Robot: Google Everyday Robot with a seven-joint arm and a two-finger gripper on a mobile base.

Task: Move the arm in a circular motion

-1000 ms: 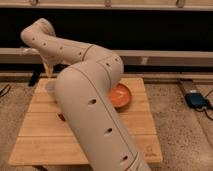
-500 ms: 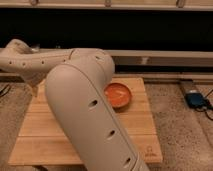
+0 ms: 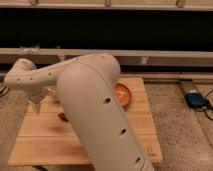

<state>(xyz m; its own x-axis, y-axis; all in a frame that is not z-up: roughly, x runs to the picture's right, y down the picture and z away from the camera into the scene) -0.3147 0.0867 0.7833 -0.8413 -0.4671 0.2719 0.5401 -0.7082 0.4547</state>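
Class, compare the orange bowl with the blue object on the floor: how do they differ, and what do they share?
The orange bowl is round and sits on the wooden table; the blue object is boxy and lies on the floor. The arm hides part of the bowl; the blue object is unobstructed. Shared: both are small beside the arm and lie image-right of the gripper, which hangs over the table's left side.

Warm, dim light falls from above: the arm (image 3: 95,100) glows softly, while its gripper (image 3: 41,100), far left over the table (image 3: 45,145), sits in shadow.
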